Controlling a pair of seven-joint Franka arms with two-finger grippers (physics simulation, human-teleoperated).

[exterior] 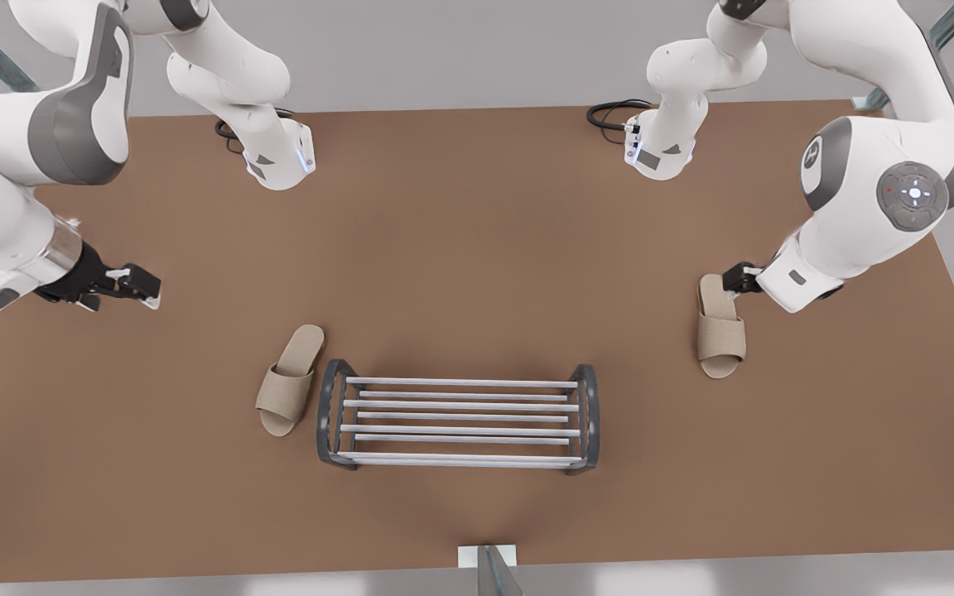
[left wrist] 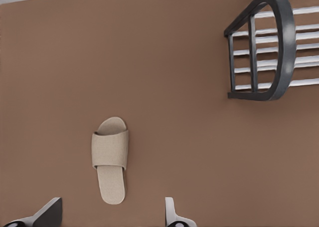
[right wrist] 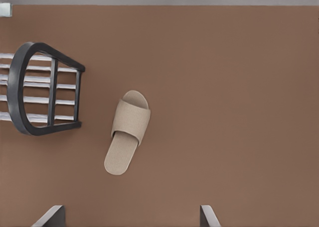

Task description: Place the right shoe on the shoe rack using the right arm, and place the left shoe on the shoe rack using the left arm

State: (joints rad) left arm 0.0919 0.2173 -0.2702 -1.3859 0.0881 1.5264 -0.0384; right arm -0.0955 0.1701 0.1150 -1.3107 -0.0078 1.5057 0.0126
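My left pincer is hanging wide open by the heel of the left shoe, on the front view's right. That tan shoe is lying flat on the brown tabletop, well apart from the shoe rack. My right pincer is hanging wide open too, over the tabletop on the front view's left. The right shoe is lying a bit tilted, just beside the rack's round end frame. The rack is standing between the two shoes.
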